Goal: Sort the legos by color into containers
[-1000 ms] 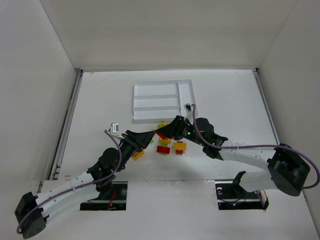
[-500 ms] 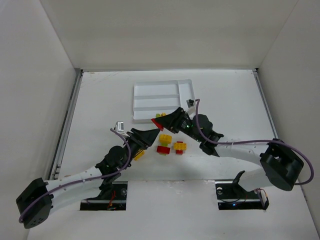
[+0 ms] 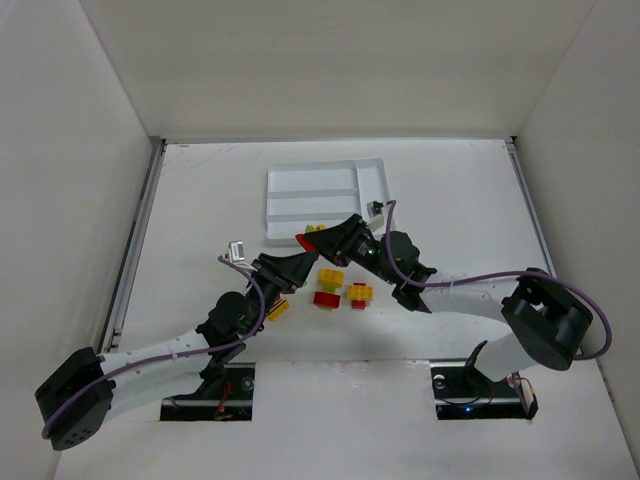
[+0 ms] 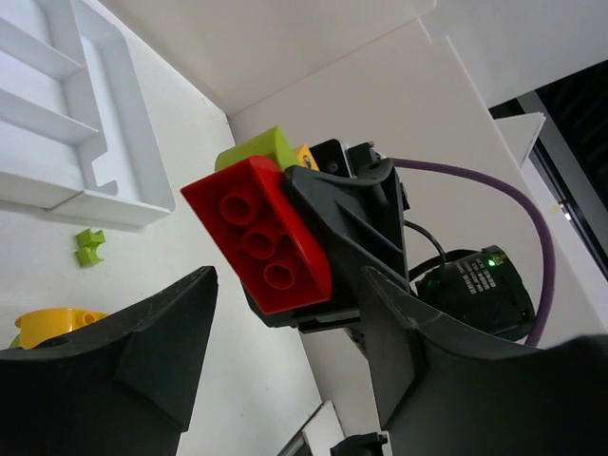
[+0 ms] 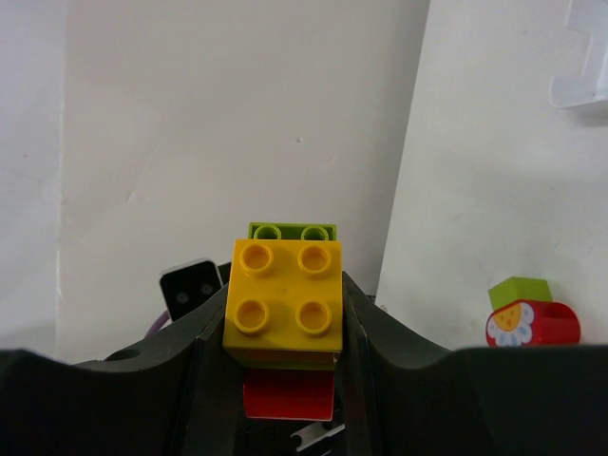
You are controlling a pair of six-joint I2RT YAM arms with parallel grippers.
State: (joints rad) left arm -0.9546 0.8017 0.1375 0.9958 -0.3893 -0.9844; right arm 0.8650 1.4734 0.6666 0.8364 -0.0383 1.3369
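Three white walls [image 3: 330, 60] box in the white table [image 3: 470, 200] bearing the tray [image 3: 310, 181].

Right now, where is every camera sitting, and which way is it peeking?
Top external: above and behind the arms, looking down at the tray and loose legos; both arms show, left gripper and right gripper close together.
Left wrist: on the left arm, looking past its own open fingers at the right gripper holding a clump.
Right wrist: on the right arm, looking along its own fingers, shut on that clump.
Shared: all three see the clump.
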